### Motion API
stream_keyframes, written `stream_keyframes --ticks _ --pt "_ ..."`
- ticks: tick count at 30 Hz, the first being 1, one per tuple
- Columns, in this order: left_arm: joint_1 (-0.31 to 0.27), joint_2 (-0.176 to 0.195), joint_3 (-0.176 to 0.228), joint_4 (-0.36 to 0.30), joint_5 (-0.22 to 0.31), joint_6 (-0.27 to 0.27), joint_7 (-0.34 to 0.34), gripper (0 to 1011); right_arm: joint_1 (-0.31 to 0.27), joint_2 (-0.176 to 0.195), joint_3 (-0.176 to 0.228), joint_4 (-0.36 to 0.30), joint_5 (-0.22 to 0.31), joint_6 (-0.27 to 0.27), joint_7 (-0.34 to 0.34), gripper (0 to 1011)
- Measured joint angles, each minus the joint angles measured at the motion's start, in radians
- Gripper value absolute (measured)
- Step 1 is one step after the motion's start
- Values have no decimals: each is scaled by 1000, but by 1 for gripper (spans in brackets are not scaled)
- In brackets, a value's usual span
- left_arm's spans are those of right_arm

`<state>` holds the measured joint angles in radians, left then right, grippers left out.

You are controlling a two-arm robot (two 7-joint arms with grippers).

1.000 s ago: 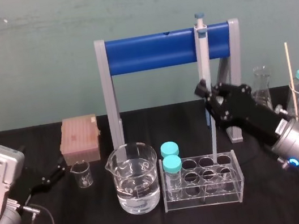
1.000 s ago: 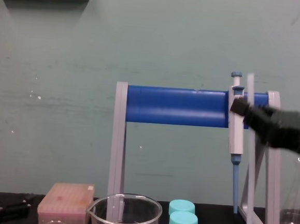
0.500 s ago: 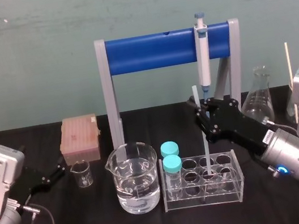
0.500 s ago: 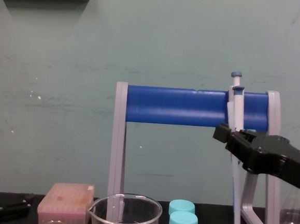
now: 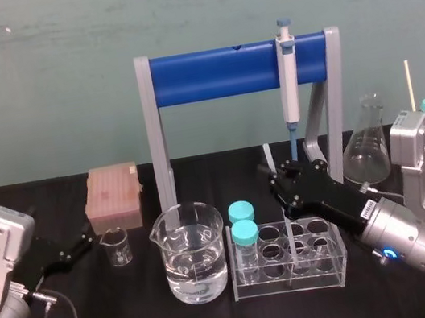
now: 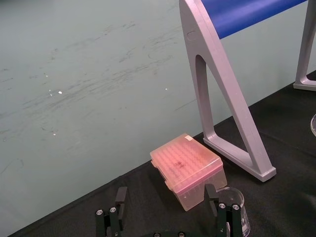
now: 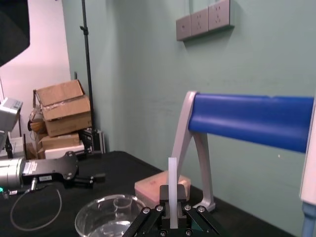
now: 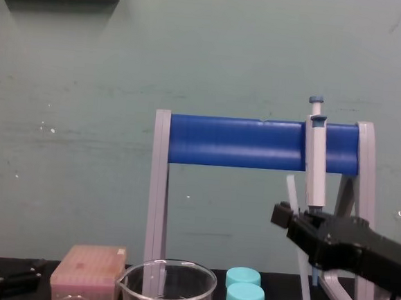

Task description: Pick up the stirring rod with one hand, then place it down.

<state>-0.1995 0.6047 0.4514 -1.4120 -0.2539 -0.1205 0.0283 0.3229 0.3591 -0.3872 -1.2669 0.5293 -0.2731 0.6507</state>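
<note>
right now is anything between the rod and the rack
Nothing visible. The right tool holds the rod over open wells of the rack; capped tubes stand left of it. Left tool parked far left.

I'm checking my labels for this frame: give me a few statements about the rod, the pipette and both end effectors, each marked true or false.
1. The right end effector grips the stirring rod. True.
2. The stirring rod lies flat on the table. False: it is held nearly upright, its lower end at the test tube rack.
3. The pipette hangs on the blue stand. True.
4. The left end effector holds the large beaker. False: it is open and holds nothing, at the robot's left beside the small beaker.
</note>
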Motion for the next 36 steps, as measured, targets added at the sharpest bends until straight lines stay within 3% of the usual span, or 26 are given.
stream_keyframes --ticks 36 --pt "0 0 0 0 0 0 0 1000 -15 -5 -6 24 -28 33 -28 70"
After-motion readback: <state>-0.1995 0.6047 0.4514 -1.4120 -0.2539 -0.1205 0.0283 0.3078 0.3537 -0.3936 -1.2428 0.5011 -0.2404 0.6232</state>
